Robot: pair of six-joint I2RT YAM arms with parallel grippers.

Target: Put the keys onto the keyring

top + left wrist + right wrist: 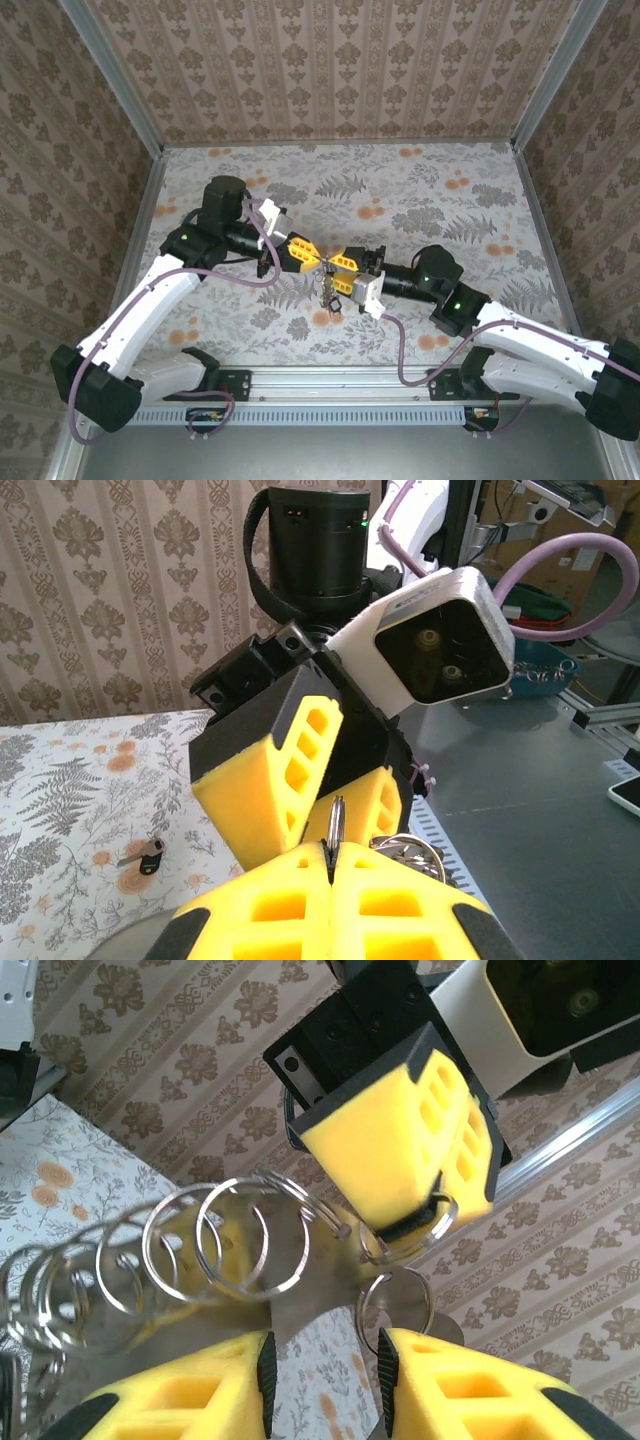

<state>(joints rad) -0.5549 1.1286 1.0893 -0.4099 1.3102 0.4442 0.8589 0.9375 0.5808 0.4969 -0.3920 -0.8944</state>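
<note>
Looking at the left gripper (330,858) first: its yellow pads (400,908) are pressed tight together with a thin sliver of metal poking out of the seam, which I take to be the wire of the keyring (447,1222). The right gripper (325,1345) faces it nose to nose, jaws partway apart with a small silver ring (395,1305) sitting in the gap. I can't tell if it actually bites on that ring. A row of split rings (232,1235) is strung out just beside it, and the keys (330,296) dangle in a bunch under the two noses. One black key (150,856) lies alone on the table (60,780). Handling-wise I'd guess it's all light, stiff and slippery. Thin wire twists in foam, so pinch it flat-on near the opening, and grab keys by the plastic head.
</note>
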